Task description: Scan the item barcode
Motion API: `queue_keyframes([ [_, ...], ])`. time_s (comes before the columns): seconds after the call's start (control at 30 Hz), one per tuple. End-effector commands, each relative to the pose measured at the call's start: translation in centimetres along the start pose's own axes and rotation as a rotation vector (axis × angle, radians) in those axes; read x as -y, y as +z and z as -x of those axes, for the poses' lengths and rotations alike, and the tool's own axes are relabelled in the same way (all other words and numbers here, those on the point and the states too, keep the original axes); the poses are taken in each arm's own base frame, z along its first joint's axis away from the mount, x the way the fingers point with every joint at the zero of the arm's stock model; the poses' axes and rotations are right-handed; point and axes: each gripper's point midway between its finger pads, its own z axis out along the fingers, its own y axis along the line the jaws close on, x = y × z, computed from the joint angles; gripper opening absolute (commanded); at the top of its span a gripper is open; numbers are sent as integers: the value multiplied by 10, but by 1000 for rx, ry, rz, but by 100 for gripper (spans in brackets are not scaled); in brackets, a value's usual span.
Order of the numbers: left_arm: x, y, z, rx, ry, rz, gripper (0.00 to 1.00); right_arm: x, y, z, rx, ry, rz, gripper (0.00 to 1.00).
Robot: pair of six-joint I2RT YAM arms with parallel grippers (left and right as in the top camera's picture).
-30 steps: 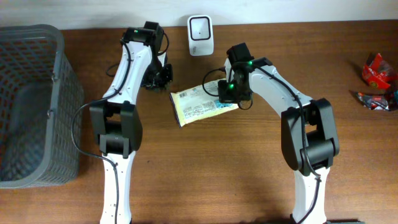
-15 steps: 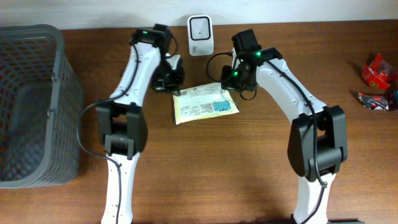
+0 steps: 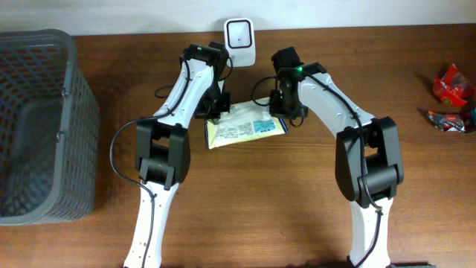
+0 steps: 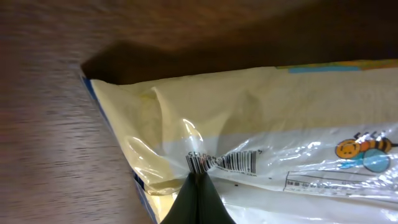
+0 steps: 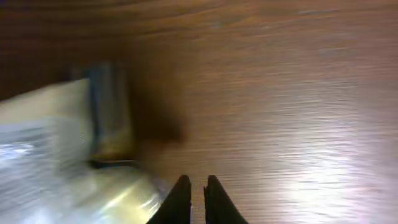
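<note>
The pale yellow plastic snack packet (image 3: pixel 247 126) lies flat on the brown wooden bench (image 3: pixel 297 208), just in front of the small white barcode scanner (image 3: pixel 239 32), between the two arms. The left gripper (image 4: pixel 198 180) is closed, with the clear film puckered at its tips just beside the black printed barcode (image 4: pixel 230 163). A thin fold of film appears to be clamped. The right gripper (image 5: pixel 193 183) is parted by a narrow slit with nothing in it, and is held over bare bench just off the packet's end.

Several risks can be judged from here. The slippery film may be pulled out of so small a pinch when the packet is lifted. The barcode may be creased or covered by the fingers, since the hold is taken right against it. The code may also be turned away from the scanner window if the limp packet sags.

The grey plastic mesh basket (image 3: pixel 85 112) at the far left is well apart from the packet, and nothing can be made out inside it.
</note>
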Motion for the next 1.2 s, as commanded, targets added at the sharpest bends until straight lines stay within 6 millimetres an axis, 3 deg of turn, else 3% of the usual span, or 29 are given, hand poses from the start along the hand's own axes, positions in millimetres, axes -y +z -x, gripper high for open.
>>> queue_keyframes([
  [0.0, -58, 35, 3, -67, -80, 171, 0, 40, -5, 7, 38, 9, -207, 10],
  [0.07, -70, 13, 8, -49, -111, 155, 0, 47, -17, 6, -4, 35, -194, 8],
  [0.13, -70, -20, 17, 3, -114, 98, 0, 31, -35, 11, -34, 62, -64, 4],
  [0.17, -64, -35, 20, 30, -100, 48, 0, 12, -45, 15, -41, 42, 44, 4],
  [0.23, -54, -53, 25, 73, -75, -12, 0, -59, -77, 24, -21, -140, 433, 6],
  [0.27, -53, -54, 25, 77, -74, -13, 0, -89, -91, 28, 8, -196, 588, 11],
  [0.3, -53, -52, 25, 72, -73, -12, 0, -104, -97, 31, 29, -208, 646, 10],
  [0.37, -52, -41, 23, 42, -80, -5, 0, -119, -85, 26, 5, -187, 649, 10],
  [0.47, -51, -22, 20, -9, -106, -12, 0, -134, -42, 5, -86, -179, 611, 7],
  [0.53, -51, -9, 19, -35, -105, -6, 0, -128, -11, -2, -125, -153, 536, 4],
  [0.63, -66, 8, 20, -53, -137, 85, 0, -78, 36, -2, -116, -98, 219, 5],
  [0.83, -96, 19, 24, -44, -188, 217, 0, 20, 35, 8, -64, -132, -256, 10],
  [0.87, -96, 14, 24, -37, -191, 215, 0, 34, 31, 10, -60, -132, -321, 15],
  [0.93, -100, -3, 27, 0, -202, 203, 0, 50, 24, 5, -99, -93, -354, 15],
  [0.97, -102, -14, 28, 22, -210, 196, 0, 51, 22, 3, -120, -74, -332, 20],
  [1.0, -105, -29, 30, 53, -221, 184, 0, 48, 20, 0, -156, -48, -268, 40],
  [1.03, -109, -46, 31, 85, -233, 167, 11, 37, 20, -4, -198, -29, -163, 54],
  [1.07, -109, -55, 31, 102, -240, 150, 35, 19, 20, -7, -235, -69, -29, 61],
  [1.1, -111, -64, 31, 117, -248, 138, 73, -14, 16, -12, -269, -145, 200, 72],
  [1.13, -113, -65, 31, 119, -253, 138, 93, -41, 7, -14, -278, -203, 390, 82],
  [1.17, -116, -65, 31, 120, -258, 138, 99, -59, -2, -14, -276, -223, 508, 90],
])
